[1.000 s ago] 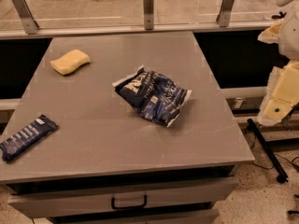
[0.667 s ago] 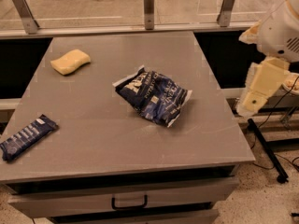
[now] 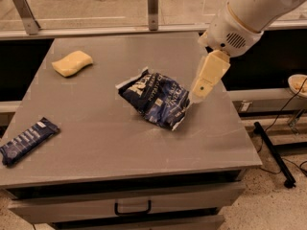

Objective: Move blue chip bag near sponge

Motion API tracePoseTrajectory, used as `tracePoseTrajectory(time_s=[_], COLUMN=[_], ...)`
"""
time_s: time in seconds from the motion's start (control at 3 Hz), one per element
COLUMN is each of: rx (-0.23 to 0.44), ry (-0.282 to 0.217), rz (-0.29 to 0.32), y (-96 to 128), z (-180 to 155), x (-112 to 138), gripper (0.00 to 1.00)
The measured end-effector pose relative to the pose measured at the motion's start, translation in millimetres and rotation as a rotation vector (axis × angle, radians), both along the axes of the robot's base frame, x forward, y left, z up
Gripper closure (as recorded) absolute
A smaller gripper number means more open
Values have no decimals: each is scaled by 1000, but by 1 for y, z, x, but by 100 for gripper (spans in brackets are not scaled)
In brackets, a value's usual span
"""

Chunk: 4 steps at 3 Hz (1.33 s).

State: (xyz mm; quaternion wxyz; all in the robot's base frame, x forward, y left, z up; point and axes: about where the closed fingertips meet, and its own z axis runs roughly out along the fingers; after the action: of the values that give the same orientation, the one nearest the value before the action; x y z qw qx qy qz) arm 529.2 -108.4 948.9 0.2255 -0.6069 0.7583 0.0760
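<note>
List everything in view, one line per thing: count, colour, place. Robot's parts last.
blue chip bag: one, dark navy with white lettering, crumpled, middle of the table.
sponge: one, pale yellow, far left part of the table.
bar wrapper: one, dark blue, flat, at the table's near left edge.
table: one, grey top.
drawer: one, grey with a dark handle, under the table's front edge.
metal posts: two, grey, behind the table.
arm: one, white, upper right.
gripper: one, cream, tip by the bag's right end; contact unclear.
</note>
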Motion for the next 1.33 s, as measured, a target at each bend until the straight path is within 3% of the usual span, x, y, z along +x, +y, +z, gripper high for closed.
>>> tracePoseTrajectory(time_s=[0.33,0.67,1.0,1.33], rx=[-23,-122,-224,-235], ry=[23,33,50,46], rz=[17,5,-66,-90], y=[39,69,76,76], z=[-19,-53,-90,-91], x=[2,7,23,25], gripper=[0,0,0,18])
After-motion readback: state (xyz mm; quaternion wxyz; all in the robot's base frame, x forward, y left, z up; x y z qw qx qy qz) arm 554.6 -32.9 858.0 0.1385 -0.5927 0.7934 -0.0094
